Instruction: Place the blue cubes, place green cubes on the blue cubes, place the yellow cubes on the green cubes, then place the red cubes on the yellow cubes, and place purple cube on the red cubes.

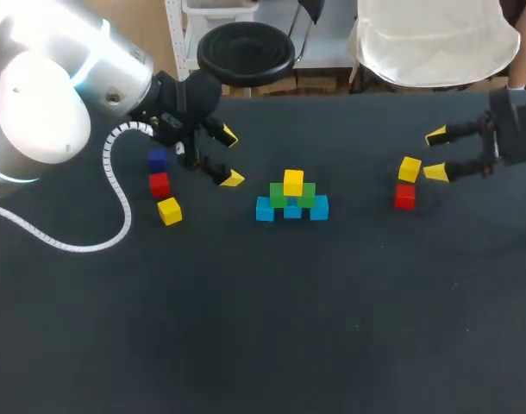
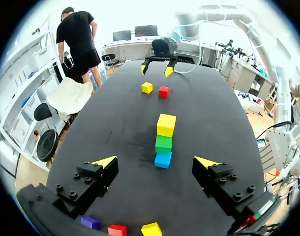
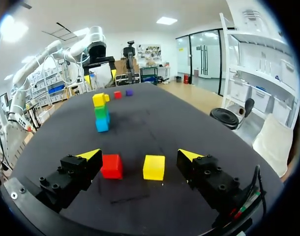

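right gripper [image 1: 435, 154] is hanging wide open by the loose yellow cube [image 1: 409, 169] and red cube [image 1: 404, 197], well apart from the mid-table stack [image 1: 292, 200] — left gripper [image 1: 230, 157] is gaping too. cubes are looking light and rigid — pinch opposite flat faces.

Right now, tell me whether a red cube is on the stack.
No, a yellow cube tops the stack; the left red cube and the right red cube lie on the table.

Matt dark table [image 1: 263, 328], smooth cubes [image 1: 292, 197]
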Available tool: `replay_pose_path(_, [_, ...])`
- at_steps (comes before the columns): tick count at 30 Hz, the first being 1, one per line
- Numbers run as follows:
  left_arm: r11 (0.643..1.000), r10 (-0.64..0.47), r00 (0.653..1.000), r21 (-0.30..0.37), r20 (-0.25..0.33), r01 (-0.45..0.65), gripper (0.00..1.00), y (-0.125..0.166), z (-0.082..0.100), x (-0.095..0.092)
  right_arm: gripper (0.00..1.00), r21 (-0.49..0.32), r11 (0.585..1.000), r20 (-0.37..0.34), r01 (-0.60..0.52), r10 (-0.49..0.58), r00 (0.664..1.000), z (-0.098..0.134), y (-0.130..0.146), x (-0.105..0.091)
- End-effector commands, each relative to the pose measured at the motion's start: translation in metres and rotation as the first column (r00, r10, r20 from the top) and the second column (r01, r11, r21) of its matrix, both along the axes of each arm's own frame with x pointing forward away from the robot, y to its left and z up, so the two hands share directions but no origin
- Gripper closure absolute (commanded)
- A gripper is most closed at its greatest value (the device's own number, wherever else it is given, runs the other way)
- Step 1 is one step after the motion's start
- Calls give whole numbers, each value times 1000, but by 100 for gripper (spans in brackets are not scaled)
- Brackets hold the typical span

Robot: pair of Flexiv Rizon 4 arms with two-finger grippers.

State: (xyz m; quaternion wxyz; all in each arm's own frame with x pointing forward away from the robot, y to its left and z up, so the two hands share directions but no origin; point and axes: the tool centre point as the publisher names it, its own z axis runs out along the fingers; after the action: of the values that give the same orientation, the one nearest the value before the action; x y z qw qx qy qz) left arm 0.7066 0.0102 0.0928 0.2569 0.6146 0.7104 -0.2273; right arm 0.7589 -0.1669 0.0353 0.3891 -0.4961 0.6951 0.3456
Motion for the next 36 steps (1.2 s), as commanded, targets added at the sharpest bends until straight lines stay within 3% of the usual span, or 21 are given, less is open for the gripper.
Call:
replay_pose_path(1, [1000,-2,1000,-6,4,2,0,1,-1,-1,0,1,999,3,-32,32,999,-8,1,4])
replay_pose_path(9, [1000,-2,1000,-6,4,2,0,1,-1,-1,0,-13,998,-9,-56,56,998,-24,3,2])
replay_pose_path(31, [1000,-2,1000,-6,4,2,0,1,-1,-1,0,-57,998,9,-33,34,999,-44,12,26])
replay_pose_path(34, [1000,-2,1000,-6,4,2,0,1,-1,-1,11,-60,998,8,-32,32,999,-45,13,29])
replay_pose_path(36, [1000,-2,1000,-6,4,2,0,1,-1,-1,11,-66,997,4,-31,31,999,-46,12,31])
